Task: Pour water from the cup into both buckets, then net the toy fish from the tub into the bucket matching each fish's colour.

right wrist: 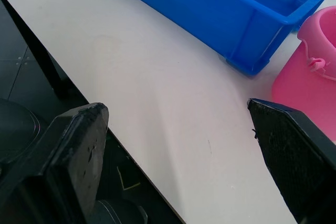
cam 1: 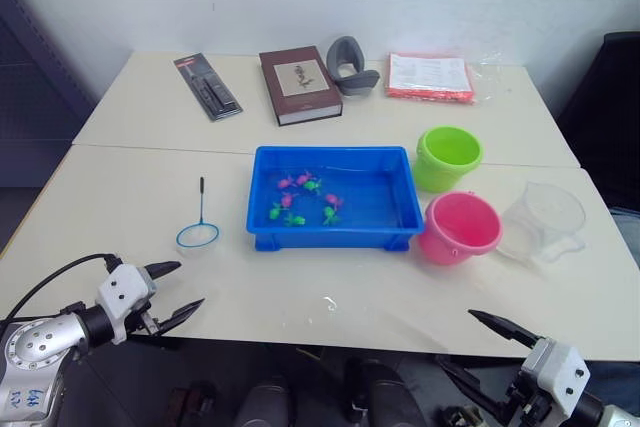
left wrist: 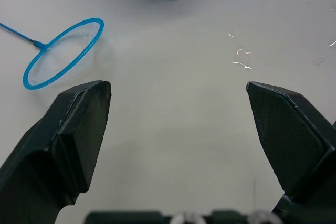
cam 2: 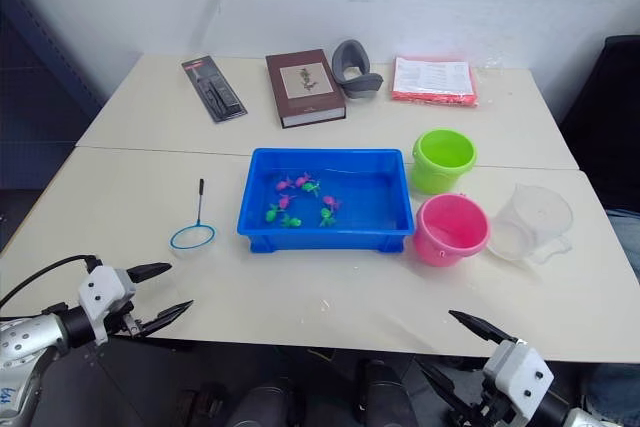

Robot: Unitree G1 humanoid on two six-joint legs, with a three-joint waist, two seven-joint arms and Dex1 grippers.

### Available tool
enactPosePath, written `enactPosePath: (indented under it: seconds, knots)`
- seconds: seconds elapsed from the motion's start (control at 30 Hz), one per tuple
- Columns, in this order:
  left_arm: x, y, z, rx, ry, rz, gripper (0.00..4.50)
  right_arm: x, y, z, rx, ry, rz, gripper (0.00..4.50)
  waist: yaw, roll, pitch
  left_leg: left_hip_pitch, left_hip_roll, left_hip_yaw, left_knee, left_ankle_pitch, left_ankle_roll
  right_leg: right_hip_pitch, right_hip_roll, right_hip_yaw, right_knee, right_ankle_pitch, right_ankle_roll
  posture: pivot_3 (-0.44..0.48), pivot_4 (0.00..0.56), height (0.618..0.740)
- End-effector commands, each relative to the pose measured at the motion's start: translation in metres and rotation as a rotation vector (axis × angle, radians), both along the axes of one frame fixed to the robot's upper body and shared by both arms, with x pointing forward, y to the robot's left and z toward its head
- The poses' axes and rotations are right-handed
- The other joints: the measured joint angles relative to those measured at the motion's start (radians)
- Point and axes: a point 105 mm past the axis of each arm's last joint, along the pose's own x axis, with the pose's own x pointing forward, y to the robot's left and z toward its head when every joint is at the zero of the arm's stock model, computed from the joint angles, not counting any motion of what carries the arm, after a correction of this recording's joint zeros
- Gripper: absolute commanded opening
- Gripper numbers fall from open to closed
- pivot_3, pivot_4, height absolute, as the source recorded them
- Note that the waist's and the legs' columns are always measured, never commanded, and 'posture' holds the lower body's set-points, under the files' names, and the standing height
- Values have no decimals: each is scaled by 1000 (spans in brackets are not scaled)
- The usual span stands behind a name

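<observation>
Our left gripper [cam 1: 172, 292] hovers at the near edge of the white table [cam 1: 120, 207], its 2 black fingers spread wide with nothing between them. From it, the net [cam 1: 198, 232] lies at 1 o'clock, flat on the table, blue ring nearest us and its thin black-tipped handle pointing away. Our right gripper [cam 1: 480, 347] hovers at the near right edge, also wide apart and empty.

From the right gripper, the pink bucket [cam 1: 459, 228] stands at 12 o'clock, touching or just beside the right end of the blue tub [cam 1: 333, 238]. The lime green bucket [cam 1: 447, 157] stands at 12 o'clock of the pink one, near the tub's far right corner. The clear cup [cam 1: 543, 220] rests at 3 o'clock of the pink bucket, close beside it.

Inside the tub's left half we see the toy fish [cam 1: 305, 197], pink and green, clustered together.

At the far side lie a black packaged item [cam 1: 208, 86], a brown book [cam 1: 299, 84], a grey holder [cam 1: 349, 65] and a red-edged packet [cam 1: 430, 77].
</observation>
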Motion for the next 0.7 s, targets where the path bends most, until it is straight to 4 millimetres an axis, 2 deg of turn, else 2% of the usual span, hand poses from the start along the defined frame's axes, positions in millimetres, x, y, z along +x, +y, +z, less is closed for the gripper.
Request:
enactPosePath:
  seconds: [0.03, 0.13, 0.2, 0.27, 0.4, 0.5, 0.6, 0.7]
  knots:
    - [-2, -18, 17, -58, -27, -87, 4436, 3, 0, 10, 34, -52, -69, 4500, 0, 0, 0, 0, 0, 0, 0, 0, 0, 0, 0, 0, 0, 0, 0, 0, 150, 740]
    - [-14, -55, 33, -188, 3, -263, 4436, 5, -9, 27, 149, -129, -280, 4500, 3, 1, 0, 0, 0, -1, 0, 0, 0, 0, 0, 0, 0, 0, 0, 0, 150, 740]
    - [-19, -67, 40, -209, -2, -303, 4436, 1, -15, 33, 206, -157, -401, 4500, 2, 4, -2, -1, 0, -1, -1, 0, -1, 0, -1, 0, 0, 0, -1, 0, 150, 740]
    - [-20, -82, 50, -247, -17, -346, 4436, -4, -31, 38, 285, -205, -601, 4500, 0, 5, -2, 0, 0, 0, -1, 0, -1, 0, -1, 1, 0, 0, -1, 0, 150, 740]
    - [-16, -113, 68, -288, -51, -470, 4436, -18, -56, 32, 298, -247, -906, 4500, -1, 6, -3, -1, 0, 0, -4, 1, -2, 1, -1, 1, 0, -1, -2, 0, 150, 740]
    - [-3, -130, 83, -318, -85, -521, 4436, -19, -75, 12, 339, -138, -1127, 4500, -1, 6, -3, 0, 0, 0, -4, 2, -3, 1, -1, 1, 1, -1, -2, 0, 150, 740]
    - [11, -139, 86, -277, -104, -543, 4436, -3, -81, 12, 392, -120, -1098, 4500, -12, 6, -3, 0, 0, 1, -4, 3, -3, 0, -1, 1, 1, -1, -2, 0, 150, 740]
    - [21, -144, 88, -309, -87, -536, 4436, 16, -88, 12, 380, -120, -1078, 4500, -24, 6, -3, 0, -1, 1, -4, 3, -3, 0, -1, 1, 2, -1, -1, 0, 150, 740]
